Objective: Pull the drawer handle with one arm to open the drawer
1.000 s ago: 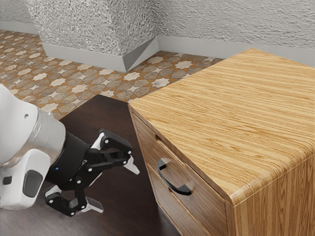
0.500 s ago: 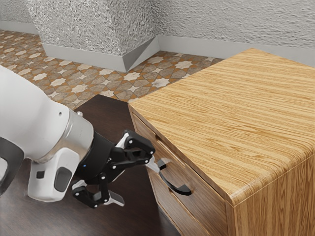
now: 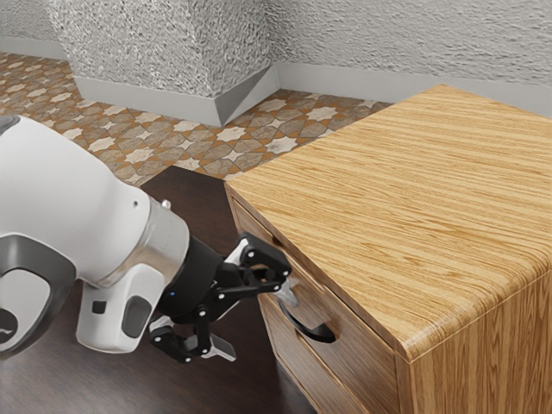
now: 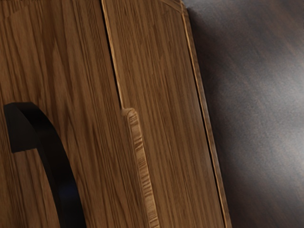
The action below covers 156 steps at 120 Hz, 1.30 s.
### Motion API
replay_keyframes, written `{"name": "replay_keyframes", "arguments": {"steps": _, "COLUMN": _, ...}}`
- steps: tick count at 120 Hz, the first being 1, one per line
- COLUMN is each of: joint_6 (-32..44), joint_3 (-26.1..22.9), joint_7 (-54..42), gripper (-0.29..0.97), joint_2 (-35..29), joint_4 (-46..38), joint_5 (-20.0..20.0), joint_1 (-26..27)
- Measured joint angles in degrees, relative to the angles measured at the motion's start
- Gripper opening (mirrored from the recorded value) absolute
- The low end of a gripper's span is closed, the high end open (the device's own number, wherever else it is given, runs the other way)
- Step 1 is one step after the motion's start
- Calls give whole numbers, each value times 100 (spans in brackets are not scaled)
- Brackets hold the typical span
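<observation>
A light wooden cabinet (image 3: 388,198) stands at the exterior view's right. Its top drawer front (image 3: 349,345) carries a black curved handle (image 3: 312,328). My black gripper (image 3: 257,326) is open, right in front of that drawer. Its upper fingertip (image 3: 287,298) sits at the handle's upper end; I cannot tell if they touch. The lower finger (image 3: 216,348) hangs apart from the drawer, over the dark surface. In the wrist view the handle (image 4: 52,161) curves close by against the drawer front (image 4: 71,71). The drawer front looks flush with the cabinet body.
The cabinet rests on a dark brown surface (image 3: 198,207), also seen beside it in the wrist view (image 4: 256,118). A second drawer front (image 3: 302,379) lies below the top one. Patterned floor tiles (image 3: 129,138) and rough grey walls (image 3: 172,43) lie behind.
My arm has advanced toward the exterior view's right, carrying the open gripper from well short of the cabinet up to the handle. The drawer has not moved.
</observation>
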State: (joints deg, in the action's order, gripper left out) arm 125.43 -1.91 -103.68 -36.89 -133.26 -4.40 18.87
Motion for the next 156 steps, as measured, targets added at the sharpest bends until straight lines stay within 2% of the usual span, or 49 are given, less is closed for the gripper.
{"name": "replay_keyframes", "arguments": {"steps": 96, "joint_6": -14, "joint_3": 12, "joint_7": -142, "gripper": 69, "joint_2": -27, "joint_4": -262, "joint_5": -101, "joint_1": 41}}
{"name": "replay_keyframes", "arguments": {"steps": 123, "joint_6": -225, "joint_3": 15, "joint_7": -148, "gripper": 69, "joint_2": -298, "joint_4": -412, "joint_5": -91, "joint_1": 23}}
{"name": "replay_keyframes", "arguments": {"steps": 156, "joint_6": -549, "joint_3": -15, "joint_7": -107, "gripper": 70, "joint_2": -982, "joint_4": -804, "joint_5": -88, "joint_1": -20}}
